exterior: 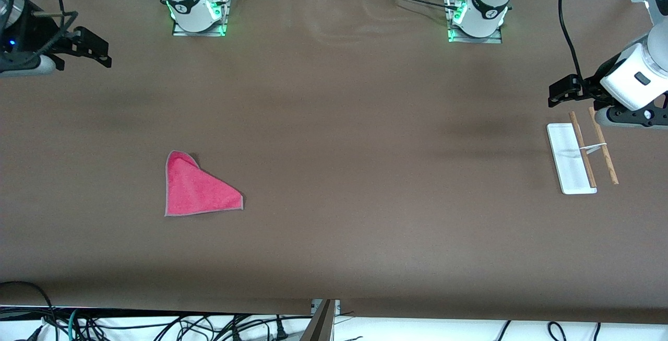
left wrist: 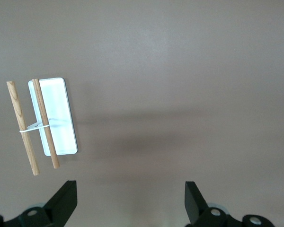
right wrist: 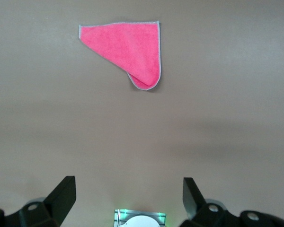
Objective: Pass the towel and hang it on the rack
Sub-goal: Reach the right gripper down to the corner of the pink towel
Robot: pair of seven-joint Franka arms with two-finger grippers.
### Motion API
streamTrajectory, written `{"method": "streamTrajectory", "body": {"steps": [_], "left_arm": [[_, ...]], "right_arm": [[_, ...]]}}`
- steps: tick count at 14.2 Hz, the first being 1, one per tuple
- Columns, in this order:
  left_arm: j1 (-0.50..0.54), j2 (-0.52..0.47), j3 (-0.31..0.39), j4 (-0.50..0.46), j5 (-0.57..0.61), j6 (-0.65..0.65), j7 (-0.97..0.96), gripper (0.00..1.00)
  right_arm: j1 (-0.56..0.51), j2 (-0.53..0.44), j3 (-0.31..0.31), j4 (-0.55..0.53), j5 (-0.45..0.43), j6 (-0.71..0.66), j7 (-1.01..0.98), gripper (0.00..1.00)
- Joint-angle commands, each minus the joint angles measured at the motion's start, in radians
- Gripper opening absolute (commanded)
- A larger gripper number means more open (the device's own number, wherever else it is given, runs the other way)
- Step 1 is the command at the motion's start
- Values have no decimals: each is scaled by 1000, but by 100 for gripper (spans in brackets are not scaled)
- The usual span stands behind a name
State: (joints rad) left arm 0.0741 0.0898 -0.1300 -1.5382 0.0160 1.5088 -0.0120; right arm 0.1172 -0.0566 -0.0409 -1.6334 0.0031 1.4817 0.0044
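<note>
The towel (exterior: 198, 189) lies flat on the brown table toward the right arm's end, folded into a pink-red triangle with a grey stitched edge; the right wrist view shows the towel (right wrist: 130, 47) too. The rack (exterior: 579, 153) stands toward the left arm's end, with a white flat base and two thin wooden rods joined by a thin white band. It also shows in the left wrist view as the rack (left wrist: 42, 125). My left gripper (exterior: 554, 95) (left wrist: 131, 189) hangs open and empty over bare table just beside the rack. My right gripper (exterior: 104, 55) (right wrist: 129, 187) hangs open and empty over the table's end, well apart from the towel.
Both arm bases (exterior: 195, 9) (exterior: 477, 17) with green lights stand along the edge farthest from the front camera. Loose cables (exterior: 156, 325) lie below the table's near edge. A black cable (exterior: 566, 22) hangs by the left arm.
</note>
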Motion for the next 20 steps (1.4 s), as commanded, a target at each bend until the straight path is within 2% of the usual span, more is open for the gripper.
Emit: {"method": "streamTrajectory", "body": {"steps": [1,3,6,11,15,20], "left_arm": [[-4,-2,-2,20,18,-22,-8,100],[-4,-4,-2,20,18,-22,-8,100],[-4,-2,-2,20,18,-27,-8,100],[-4,-4,-2,20,18,-35,-9,100],[-2,-4,-2,20,18,-36,-8,100],[-4,-2,-2,20,18,-36,-6,100]], "right_arm": [[-2,-17,-4,-63,-5,60,8,100],[-2,-9,-5,-91,-8,81,8,100],[-4,-6,-7,-187,-6,187,12,100],[-8,35,-48,-334,0,370,41,100],[-8,133,-56,-347,8,466,118,100],[-8,276,-56,-348,31,587,383,100]]}}
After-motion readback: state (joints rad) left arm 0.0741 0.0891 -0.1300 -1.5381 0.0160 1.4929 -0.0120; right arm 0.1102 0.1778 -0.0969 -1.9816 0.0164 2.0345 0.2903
